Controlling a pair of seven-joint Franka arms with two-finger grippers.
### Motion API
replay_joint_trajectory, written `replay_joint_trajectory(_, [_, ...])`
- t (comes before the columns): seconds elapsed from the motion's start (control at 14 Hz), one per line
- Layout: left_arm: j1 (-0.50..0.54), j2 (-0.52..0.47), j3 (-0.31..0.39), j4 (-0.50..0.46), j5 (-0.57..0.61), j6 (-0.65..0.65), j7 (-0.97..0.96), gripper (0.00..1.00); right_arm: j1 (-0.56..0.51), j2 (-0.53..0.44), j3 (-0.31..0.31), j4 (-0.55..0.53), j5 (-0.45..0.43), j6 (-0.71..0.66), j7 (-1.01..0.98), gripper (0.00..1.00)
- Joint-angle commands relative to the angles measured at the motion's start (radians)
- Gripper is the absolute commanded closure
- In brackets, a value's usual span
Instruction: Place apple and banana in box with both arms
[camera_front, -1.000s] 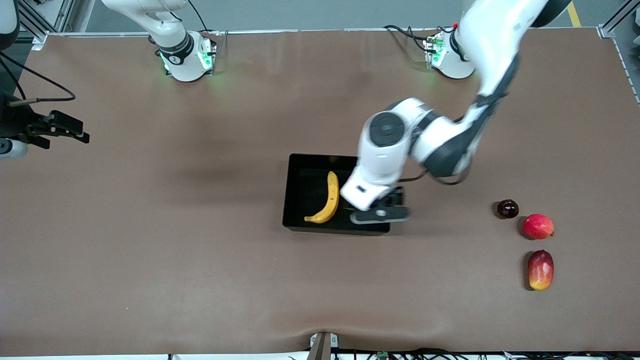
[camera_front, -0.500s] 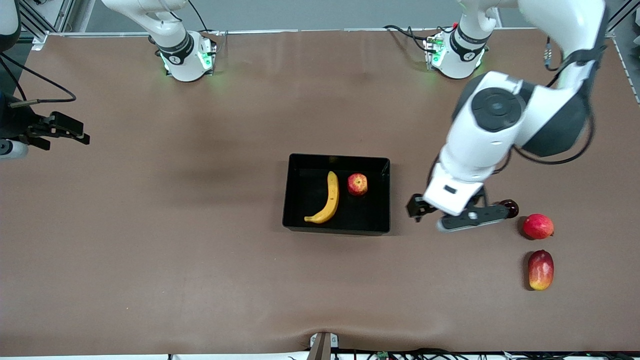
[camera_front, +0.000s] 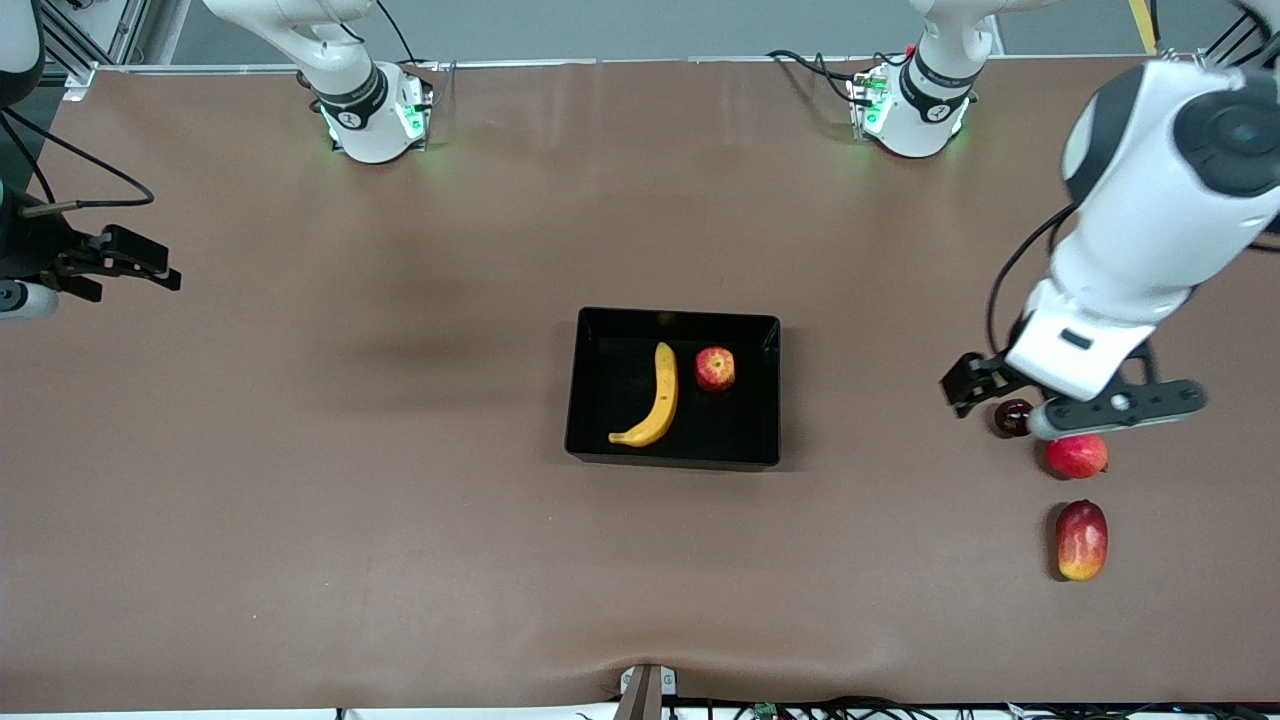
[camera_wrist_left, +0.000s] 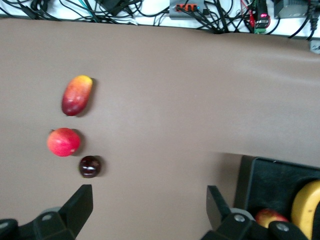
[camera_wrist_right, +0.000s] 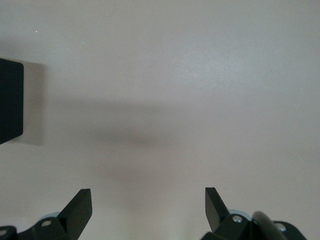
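Note:
The black box (camera_front: 680, 315) sits mid-table. Inside it lie the yellow banana (camera_front: 657, 398) and, beside it toward the left arm's end, the small red apple (camera_front: 715, 368). My left gripper (camera_front: 1115, 412) hangs open and holds nothing, over the loose fruits at the left arm's end. The left wrist view shows that gripper (camera_wrist_left: 149, 200) above bare table, with the box (camera_wrist_left: 250, 175), apple (camera_wrist_left: 270, 217) and banana (camera_wrist_left: 307, 205) at the frame's edge. Open and holding nothing too, my right gripper (camera_front: 130, 265) waits over the right arm's end; its wrist view shows the gripper (camera_wrist_right: 148, 200) and a box corner (camera_wrist_right: 10, 100).
Three loose fruits lie at the left arm's end: a dark round one (camera_front: 1012, 417), a pink-red round one (camera_front: 1076, 455) and a red-yellow elongated one (camera_front: 1081, 540). The left wrist view shows the same three: the dark fruit (camera_wrist_left: 90, 166), the pink-red fruit (camera_wrist_left: 63, 142) and the elongated fruit (camera_wrist_left: 76, 95).
The left arm has swung away from over the box to the left arm's end of the table, uncovering the apple in the box. The right arm has not moved.

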Motion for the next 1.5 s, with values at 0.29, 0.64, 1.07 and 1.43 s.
replay_joint_trajectory(0.29, [0.075,-0.085,-0.009,-0.042,-0.050,-0.083,0.115,0.00,0.007,-0.021,-0.004,-0.019,0.015,-0.010,-0.010,0.00])
replay_joint_trajectory(0.64, [0.074,-0.125,-0.010,-0.077,-0.054,-0.094,0.129,0.00,0.007,-0.021,-0.004,-0.023,0.015,-0.005,-0.010,0.00])
replay_joint_trajectory(1.07, [0.074,-0.177,-0.010,-0.103,-0.102,-0.128,0.131,0.00,0.013,-0.021,-0.004,-0.028,0.015,0.007,-0.010,0.00])
replay_joint_trajectory(1.43, [0.075,-0.197,-0.007,-0.114,-0.148,-0.154,0.134,0.00,0.013,-0.029,-0.004,-0.036,0.015,0.001,-0.010,0.00])
